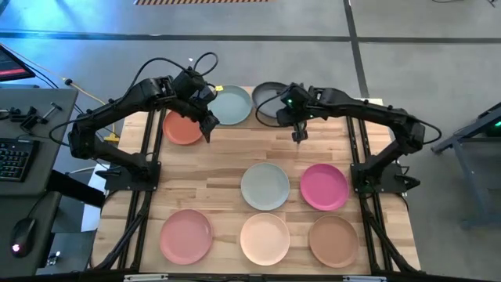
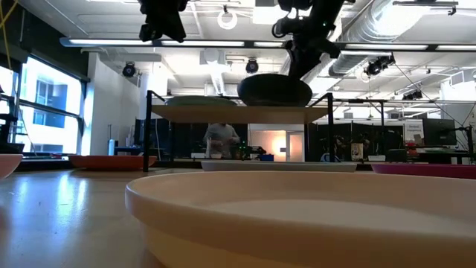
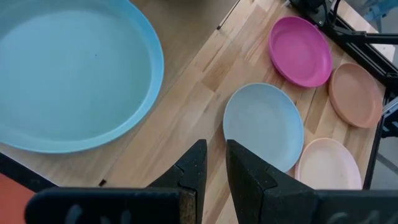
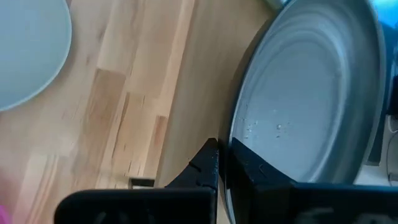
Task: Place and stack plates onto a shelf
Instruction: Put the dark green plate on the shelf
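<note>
My two arms are matte black, jointed, with looping black cables; my right arm (image 1: 368,117) carries a green light.

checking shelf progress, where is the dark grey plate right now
In the high view the dark grey plate is at the table's far edge, right of the pale mint plate; the right end effector pinches its rim.

A grey concrete floor (image 1: 438,31) surrounds the table, with bright windows (image 2: 44,104) and ceiling strip lights (image 2: 223,45).
</note>
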